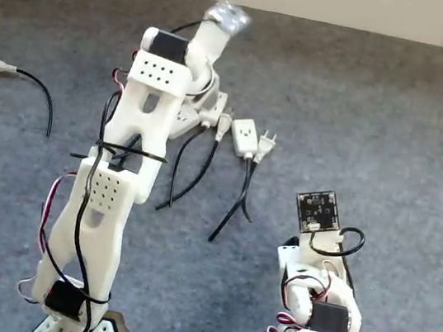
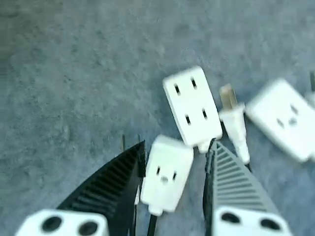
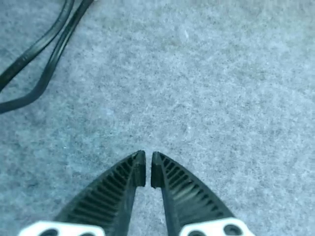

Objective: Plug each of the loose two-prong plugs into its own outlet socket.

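White socket block [image 2: 165, 177] on grey carpet [image 2: 74, 73], between the parted fingers of the left gripper [image 2: 176, 147], close against one, clear of the other. Just beyond, four-slot outlet [image 2: 192, 105], two-prong plug [image 2: 235, 123] beside it. Right gripper [image 3: 148, 169] pinched nearly closed, grasping nothing, near black cords [image 3: 49, 73].

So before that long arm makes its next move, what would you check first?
1. Is the left gripper open? Ok.
2. Is the white socket block between its jaws? Ok.
3. Are the jaws touching the block? Cannot tell.
4. Is the two-prong plug plugged in? Not ok. Its prongs are bare and it lies beside the double outlet.
5. Does the right gripper have a plug ready? Not ok. It is shut with nothing in it, over grey carpet.
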### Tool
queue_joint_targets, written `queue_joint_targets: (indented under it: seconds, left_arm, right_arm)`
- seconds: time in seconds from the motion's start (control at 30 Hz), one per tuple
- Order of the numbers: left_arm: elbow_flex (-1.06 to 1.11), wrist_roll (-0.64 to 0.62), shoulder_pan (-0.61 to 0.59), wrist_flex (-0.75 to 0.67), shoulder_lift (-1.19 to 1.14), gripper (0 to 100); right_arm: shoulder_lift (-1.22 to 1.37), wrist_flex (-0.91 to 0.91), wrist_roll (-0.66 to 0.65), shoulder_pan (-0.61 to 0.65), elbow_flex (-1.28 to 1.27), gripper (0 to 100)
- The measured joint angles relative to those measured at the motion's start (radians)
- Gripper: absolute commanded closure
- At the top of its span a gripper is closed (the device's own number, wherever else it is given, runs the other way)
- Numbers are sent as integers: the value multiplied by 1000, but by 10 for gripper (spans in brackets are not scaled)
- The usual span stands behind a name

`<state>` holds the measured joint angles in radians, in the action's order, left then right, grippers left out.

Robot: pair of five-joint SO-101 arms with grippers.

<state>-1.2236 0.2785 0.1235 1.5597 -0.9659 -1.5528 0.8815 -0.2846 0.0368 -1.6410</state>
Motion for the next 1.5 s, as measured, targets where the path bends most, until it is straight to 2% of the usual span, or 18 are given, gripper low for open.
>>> queue_joint_targets:
  seconds: [0.1, 0.4, 1.03, 1.1, 1.2, 1.23, 1.37, 1.5]
  left_arm:
    - [5, -40, 2, -61, -35, 796]
    - [5, -51, 26, -157, -160, 796]
    - [-26, -51, 64, -173, -221, 803]
    - [-31, -54, 64, -175, -232, 848]
    - [-37, -54, 68, -175, -233, 984]
    - [-37, -44, 68, -175, -233, 1000]
    - [-37, 51, 69, -175, -235, 996]
    - [-57, 64, 68, -112, -224, 997]
  right_arm:
    - [0, 0, 0, 0, 0, 965]
    - [0, 0, 0, 0, 0, 965]
    - [0, 0, -6, 0, 0, 965]
    - [0, 0, -6, 0, 0, 965]
    - [0, 0, -6, 0, 0, 965]
    - [0, 0, -6, 0, 0, 965]
    - [0, 0, -6, 0, 0, 965]
    - [0, 0, -6, 0, 0, 965]
